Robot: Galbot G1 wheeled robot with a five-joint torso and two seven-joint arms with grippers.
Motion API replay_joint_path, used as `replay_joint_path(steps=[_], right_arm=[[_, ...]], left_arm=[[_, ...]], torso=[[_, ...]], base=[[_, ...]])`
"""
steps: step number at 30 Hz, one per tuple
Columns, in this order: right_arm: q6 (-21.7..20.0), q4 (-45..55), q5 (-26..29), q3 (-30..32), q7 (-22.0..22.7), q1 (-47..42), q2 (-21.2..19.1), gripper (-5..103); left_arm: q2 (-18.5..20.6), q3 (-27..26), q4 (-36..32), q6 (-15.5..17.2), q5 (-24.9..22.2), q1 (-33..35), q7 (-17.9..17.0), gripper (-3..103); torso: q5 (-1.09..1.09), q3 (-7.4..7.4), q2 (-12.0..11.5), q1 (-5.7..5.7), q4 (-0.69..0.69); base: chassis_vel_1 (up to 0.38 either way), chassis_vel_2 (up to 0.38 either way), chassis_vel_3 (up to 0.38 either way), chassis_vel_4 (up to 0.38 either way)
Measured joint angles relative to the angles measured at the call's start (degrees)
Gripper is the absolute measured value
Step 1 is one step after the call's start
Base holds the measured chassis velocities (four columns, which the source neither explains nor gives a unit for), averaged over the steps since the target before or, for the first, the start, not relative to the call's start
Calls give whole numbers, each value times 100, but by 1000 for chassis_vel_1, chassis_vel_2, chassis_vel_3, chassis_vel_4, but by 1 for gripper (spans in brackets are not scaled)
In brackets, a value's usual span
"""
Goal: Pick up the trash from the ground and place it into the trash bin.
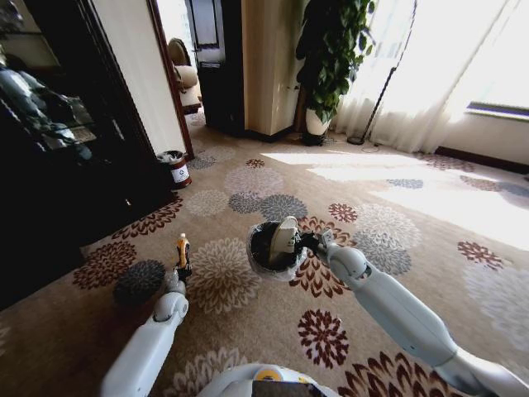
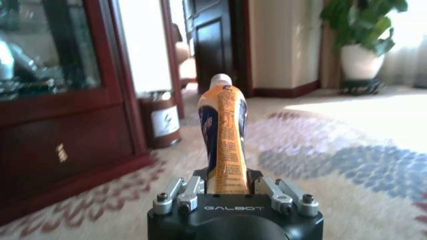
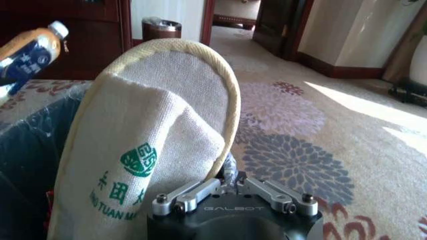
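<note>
Slipper (image 3: 167, 130) print: green "TUAN"

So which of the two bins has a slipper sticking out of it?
The near trash bin, black inside, by the right end effector gripping the slipper. The can by the cabinet has none.

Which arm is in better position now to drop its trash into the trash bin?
Probably the right: the right gripper holds the slipper over the trash bin, while the left gripper holds the bottle off to the bin's side.

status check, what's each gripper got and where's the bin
Left gripper shut on bottle. Right gripper shut on slipper, over bin. Nothing in the way.
</note>
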Motion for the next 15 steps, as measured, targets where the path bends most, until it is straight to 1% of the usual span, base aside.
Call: replay_joint_path(steps=[2, 3, 4, 5, 6, 7, 8, 10, 12, 13, 15], right_arm=[[-41, -2, 3, -92, -1, 33, 27, 1], [-41, -2, 3, -92, -1, 33, 27, 1], [-75, -2, 20, -146, -1, 69, 58, 1], [-75, -2, 20, -146, -1, 69, 58, 1], [-87, -11, 33, -193, -2, 104, 83, 1], [-91, -36, 48, -253, -2, 148, 96, 1], [-91, -36, 48, -253, -2, 148, 96, 1], [-93, -75, 66, -333, -2, 191, 75, 1], [-114, -116, 123, -368, -2, 216, 51, 1], [-114, -116, 123, -368, -2, 216, 51, 1], [-126, -164, 199, -371, -1, 255, 51, 1]], left_arm=[[143, 256, -580, 82, 42, -152, 174, 34], [143, 256, -580, 82, 42, -152, 174, 34], [184, 486, -924, 186, 33, -323, 234, 34], [184, 486, -924, 186, 33, -323, 234, 34], [188, 687, -1147, 252, -7, -454, 234, 34], [193, 1037, -1433, 340, -97, -622, 184, 34], [193, 1037, -1433, 340, -97, -622, 184, 34], [221, 1575, -1820, 398, -211, -763, 141, 34], [270, 1989, -2121, 427, -246, -736, 139, 34], [270, 1989, -2121, 427, -246, -736, 139, 34], [272, 2305, -2250, 443, -225, -586, 132, 34]], torso=[[2, 0, 0, 0, -1], [2, 0, 0, 0, -1], [1, 0, 0, 0, -1], [1, 0, 0, 0, -1], [1, 0, 0, 0, -1], [2, 0, 0, 0, -1], [2, 0, 0, 0, -1], [1, 0, 0, 0, -1], [2, 0, 0, 0, -3], [2, 0, 0, 0, -3], [2, 0, 0, 0, -2]], base=[[0, 0, 0, 0], [0, 0, 0, 0], [0, 0, 0, 0], [0, 0, 0, 0], [0, 0, 0, 0], [0, 0, 0, 0], [0, 0, 0, 0], [0, 0, 0, 0], [0, 0, 0, 0], [0, 0, 0, 0], [0, 0, 0, 0]])
